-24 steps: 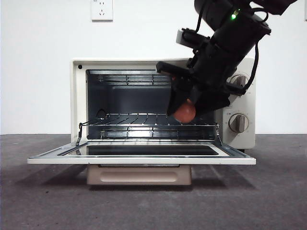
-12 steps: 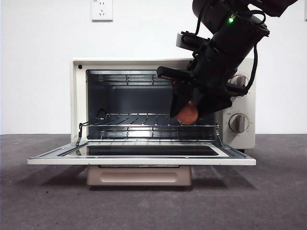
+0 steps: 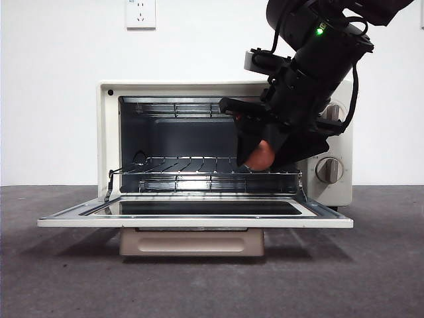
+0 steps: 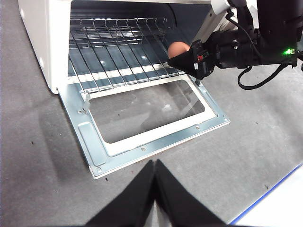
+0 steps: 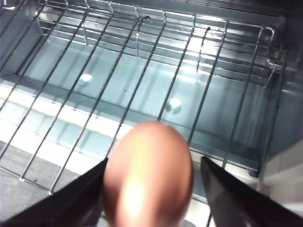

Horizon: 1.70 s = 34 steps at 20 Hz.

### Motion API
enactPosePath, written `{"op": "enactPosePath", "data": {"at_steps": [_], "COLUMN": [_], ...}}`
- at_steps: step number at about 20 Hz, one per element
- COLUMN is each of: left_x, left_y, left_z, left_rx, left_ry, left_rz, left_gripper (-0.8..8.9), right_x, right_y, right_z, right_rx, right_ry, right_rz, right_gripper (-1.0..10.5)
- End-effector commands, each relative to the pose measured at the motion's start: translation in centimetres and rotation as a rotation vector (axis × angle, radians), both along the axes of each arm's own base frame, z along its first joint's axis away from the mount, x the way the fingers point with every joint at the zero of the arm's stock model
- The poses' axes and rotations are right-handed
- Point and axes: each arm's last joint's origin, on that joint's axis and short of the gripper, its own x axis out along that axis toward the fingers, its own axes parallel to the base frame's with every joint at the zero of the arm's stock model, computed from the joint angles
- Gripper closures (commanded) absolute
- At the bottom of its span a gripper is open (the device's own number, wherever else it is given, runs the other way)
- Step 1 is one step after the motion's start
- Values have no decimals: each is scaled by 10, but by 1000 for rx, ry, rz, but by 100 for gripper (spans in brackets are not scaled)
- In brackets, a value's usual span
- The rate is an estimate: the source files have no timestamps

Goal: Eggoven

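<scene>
The cream toaster oven (image 3: 105, 132) stands with its glass door (image 3: 199, 211) folded down flat and an egg on its wire rack (image 3: 199, 167). My right gripper (image 3: 260, 156) is opening around the reddish-brown egg (image 3: 260, 156) on the rack's right front part, at the oven's mouth. The egg fills the right wrist view (image 5: 147, 175) between the two jaws, with the rack (image 5: 142, 71) below it. The left wrist view shows the egg (image 4: 178, 48), the oven (image 4: 42, 42) and the open door (image 4: 147, 113). My left gripper (image 4: 154, 166) is shut and empty, back from the door.
Two knobs (image 3: 329, 169) sit on the oven's right panel, behind the right arm. A wall socket (image 3: 140, 13) is on the white wall. The oven stands on a dark grey tabletop (image 3: 66, 278). A pale strip with a blue line (image 4: 279, 203) lies at the table's edge.
My right gripper with the egg has moved slightly to the right and deeper toward the rack. The oven and door have not moved.
</scene>
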Motion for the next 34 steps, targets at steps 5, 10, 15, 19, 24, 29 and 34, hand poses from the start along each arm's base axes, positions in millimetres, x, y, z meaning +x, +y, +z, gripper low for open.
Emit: {"op": "enactPosePath", "data": {"at_steps": [5, 10, 15, 19, 24, 29, 34], "left_x": [1, 5, 16, 35, 75, 117, 148], "left_y": [-1, -2, -6, -13, -24, -21, -15], "left_z": [3, 2, 0, -2, -24, -81, -125], "left_rx": [-7, -4, 10, 10, 12, 5, -4], "left_ry": [-15, -7, 13, 15, 49, 166, 291], "left_rz": [-2, -2, -5, -5, 21, 99, 123], "left_gripper": [807, 807, 807, 807, 807, 807, 807], "right_x": [0, -8, -30, -66, -117, -167, -200], "right_y": [4, -1, -10, -18, -47, -90, -120], "right_z": [5, 24, 56, 101, 140, 157, 162], "right_rx": [-6, 15, 38, 122, 170, 131, 118], "right_ry": [-5, -35, -66, -176, -239, -259, -296], "right_rz": [10, 11, 32, 85, 119, 75, 17], "right_gripper": [614, 614, 614, 614, 614, 614, 614]}}
